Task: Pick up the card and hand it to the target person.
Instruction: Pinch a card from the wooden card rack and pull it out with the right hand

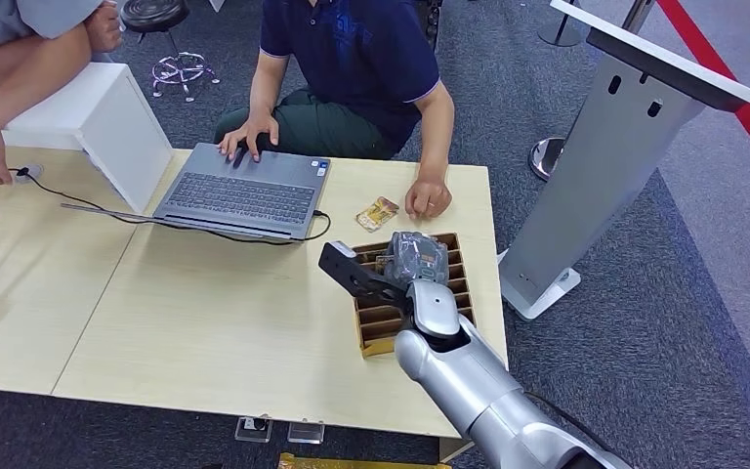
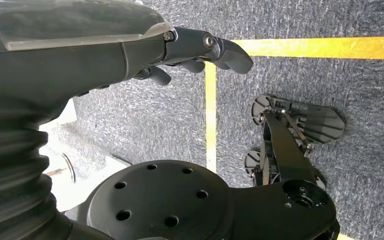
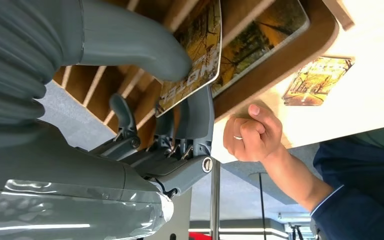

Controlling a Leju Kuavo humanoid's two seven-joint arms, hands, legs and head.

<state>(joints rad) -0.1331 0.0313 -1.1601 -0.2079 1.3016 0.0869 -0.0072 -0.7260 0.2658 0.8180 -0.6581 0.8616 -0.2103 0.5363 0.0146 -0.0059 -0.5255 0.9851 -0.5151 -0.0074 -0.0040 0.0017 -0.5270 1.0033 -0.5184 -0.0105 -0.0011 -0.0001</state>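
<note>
My right hand [image 1: 391,278] is down in the wooden slotted card rack [image 1: 376,332] at the near right part of the table [image 1: 195,322], and the main risk is in my grip. In the right wrist view my thumb [image 3: 145,45] presses one face of a card [image 3: 192,55] printed with autumn trees, and my dark fingers [image 3: 197,117] back it from the other side, so I am pinching it, though only near one end. If I lift at an angle, I judge the card could catch on a rack divider and slip out, or drag the neighbouring card [image 3: 260,35] up with it. The rack is light-looking and could tip or slide with the pull.

My left hand [image 2: 200,50] hangs over grey carpet with yellow floor lines, its fingers loosely curled and holding nothing.

Farther out, at about twelve o'clock from the rack, another card [image 1: 377,213] lies flat on the table, just beside the closed fist of the person in the dark blue shirt [image 1: 352,49]. That fist [image 1: 428,198] is near the rack, so a wide swing could knock it. A laptop [image 1: 244,195] is at ten o'clock.
</note>
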